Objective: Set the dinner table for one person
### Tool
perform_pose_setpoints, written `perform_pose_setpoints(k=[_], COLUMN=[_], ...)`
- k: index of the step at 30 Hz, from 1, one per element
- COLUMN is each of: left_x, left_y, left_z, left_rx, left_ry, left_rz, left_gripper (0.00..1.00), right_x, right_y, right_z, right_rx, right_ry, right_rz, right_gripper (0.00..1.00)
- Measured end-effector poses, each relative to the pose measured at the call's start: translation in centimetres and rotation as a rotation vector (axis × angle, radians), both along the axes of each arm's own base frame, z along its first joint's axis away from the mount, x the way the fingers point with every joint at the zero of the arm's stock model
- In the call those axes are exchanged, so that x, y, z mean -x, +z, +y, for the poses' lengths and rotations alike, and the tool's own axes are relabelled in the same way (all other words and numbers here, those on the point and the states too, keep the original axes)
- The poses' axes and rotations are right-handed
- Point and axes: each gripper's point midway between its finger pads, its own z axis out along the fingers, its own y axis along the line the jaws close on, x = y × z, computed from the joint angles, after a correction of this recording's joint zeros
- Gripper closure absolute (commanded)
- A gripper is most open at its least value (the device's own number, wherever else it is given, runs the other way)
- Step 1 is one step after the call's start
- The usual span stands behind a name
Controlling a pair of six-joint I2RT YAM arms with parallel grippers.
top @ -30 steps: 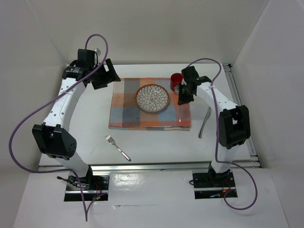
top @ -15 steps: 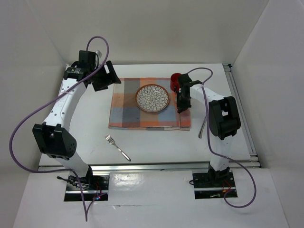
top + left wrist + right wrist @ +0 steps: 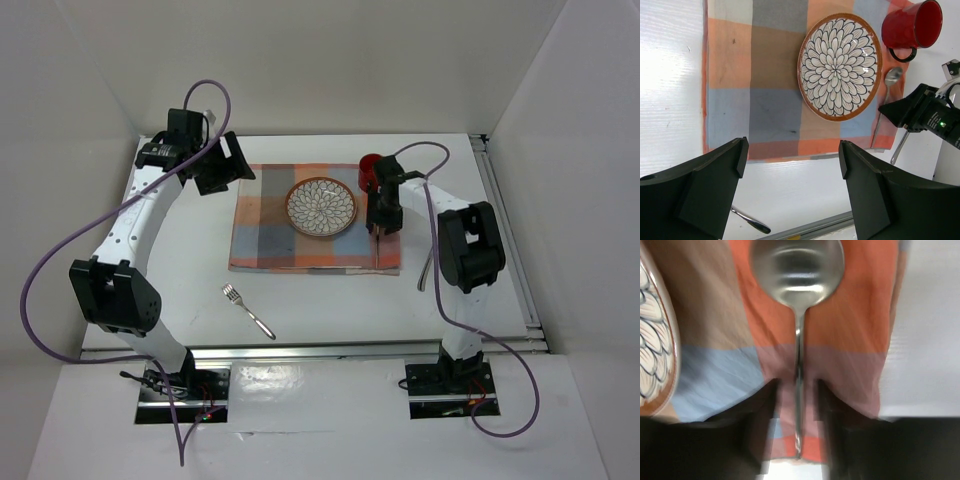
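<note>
- Three pieces sit on the checked mat [image 3: 270, 235]. A patterned plate [image 3: 321, 207] is at its middle and a red mug [image 3: 369, 169] at its far right corner. A spoon [image 3: 798, 315] lies on the cloth just right of the plate, bowl toward the mug.
- The dinner table [image 3: 330, 305] spreads white beneath all of it, with the mat laid toward its far side.
- The step in hand looks like the laying of the spoon, and I judge it nearly finished.
- The right gripper [image 3: 796, 387] is low over the handle, its fingers a little apart on either side. A sliver of cloth shows between each finger and the metal, so nothing is pinched.
- The right arm is folded tight, elbow raised near the mat's right edge and wrist pointing down.
- The left gripper [image 3: 792, 150] hangs above the mat's far left corner, jaws wide and empty. Its arm reaches along the table's left side.
- The next move probably calls for a straight lift, so the fingers clear the handle without nudging it askew.
- After that the fork [image 3: 247, 310] waits on bare table near the left front, well apart from the mat. It seems the left arm's natural pick.
- A slim metal utensil [image 3: 427, 272] lies just right of the mat; what kind it is I cannot tell.
</note>
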Motion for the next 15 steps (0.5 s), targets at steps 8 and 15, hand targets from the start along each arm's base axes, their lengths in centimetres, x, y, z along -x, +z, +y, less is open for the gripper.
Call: perform_pose_setpoints(k=[8,15], left_x=[0.1,0.1], left_y=[0.1,0.1], left_z=[-0.3,-0.5], left_rx=[0.012,0.021], left_ry=[-0.012,-0.020], left_rz=[0.000,0.000], left_gripper=[0.09,0.09], right_x=[1.4,6.0], right_y=[2.6,4.6], right_z=[-3.1,-11.9], right_rx=[0.005,-0.026], right_ry=[-0.089,-0.382], right_rz=[-0.050,-0.091], right_gripper=[0.24,0.24])
